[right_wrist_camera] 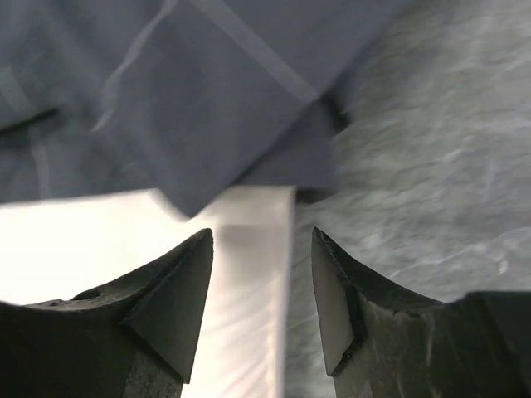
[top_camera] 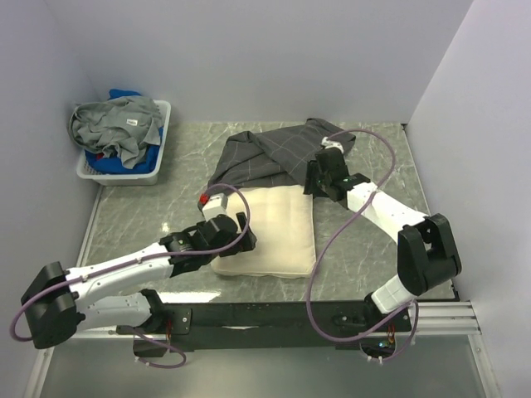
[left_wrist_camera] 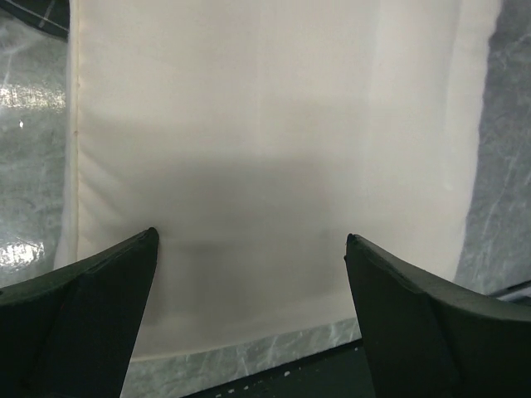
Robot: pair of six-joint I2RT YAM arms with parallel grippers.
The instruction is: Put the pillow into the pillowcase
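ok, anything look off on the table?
Only the pillowcase: it lies bunched and skewed, draped over the far edge of the pillow rather than laid flat. The laundry is heaped above the rim of the basket. Nothing looks spilled or damaged.

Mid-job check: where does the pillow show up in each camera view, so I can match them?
Top external: pillow at centre frame, its far edge overlapped by the pillowcase.
Left wrist: pillow fills most of the frame.
Right wrist: pillow at lower left, corner near mid-frame.
Shared landmark: the pillowcase, top-left corner in left wrist, upper left in right wrist.
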